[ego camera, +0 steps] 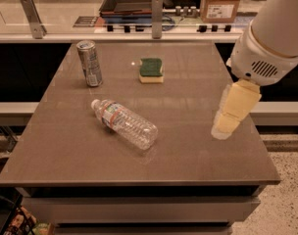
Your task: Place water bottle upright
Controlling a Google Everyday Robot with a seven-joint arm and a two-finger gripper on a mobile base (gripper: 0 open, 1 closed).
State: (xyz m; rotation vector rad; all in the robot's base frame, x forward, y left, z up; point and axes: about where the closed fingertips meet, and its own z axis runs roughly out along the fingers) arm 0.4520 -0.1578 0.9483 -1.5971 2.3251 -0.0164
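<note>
The main risk is the water bottle [125, 123] rolling away. It lies on its side on the surface [188, 155], round and ribbed, so an off-centre touch from the pincer [226, 124] could send it spinning or sliding toward the near edge. Its thin clear wall will probably also give under a squeeze and slip out as it is tipped up. The silver can [90, 62] stands upright not far beyond the white cap, so a wide swing while raising the bottle might knock it over. The green sponge [151, 70] lies farther back, out of the way. The pincer hangs low over the surface near its far side edge and carries nothing. Whether it is released or clenched cannot be told. The bottle lies well apart from it, around the middle of the surface, slanted with its cap toward the can.
</note>
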